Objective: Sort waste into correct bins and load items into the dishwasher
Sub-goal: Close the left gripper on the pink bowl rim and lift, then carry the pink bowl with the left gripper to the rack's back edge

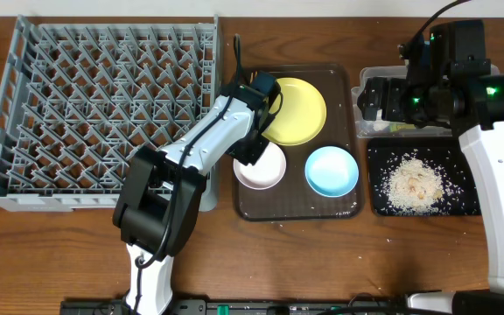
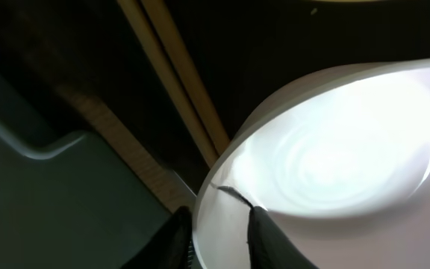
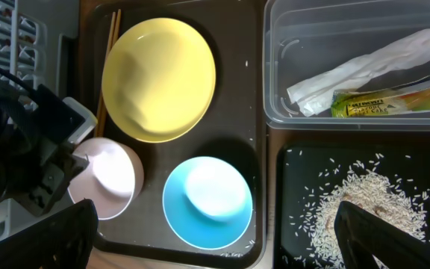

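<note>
My left gripper is closing on the left rim of the white bowl, which rests on the dark brown serving tray. In the left wrist view the fingers straddle the bowl's wall, beside the chopsticks. The yellow plate and light blue bowl lie on the same tray. The grey dish rack holds nothing. My right gripper is open, high above the bins. The clear tub holds the tissue and wrapper. Rice crumbs lie in the black tray. I cannot make out the small white cup.
The chopsticks lie along the serving tray's left edge, next to the rack. A few rice grains are scattered on the serving tray's front edge and on the wooden table in front of it.
</note>
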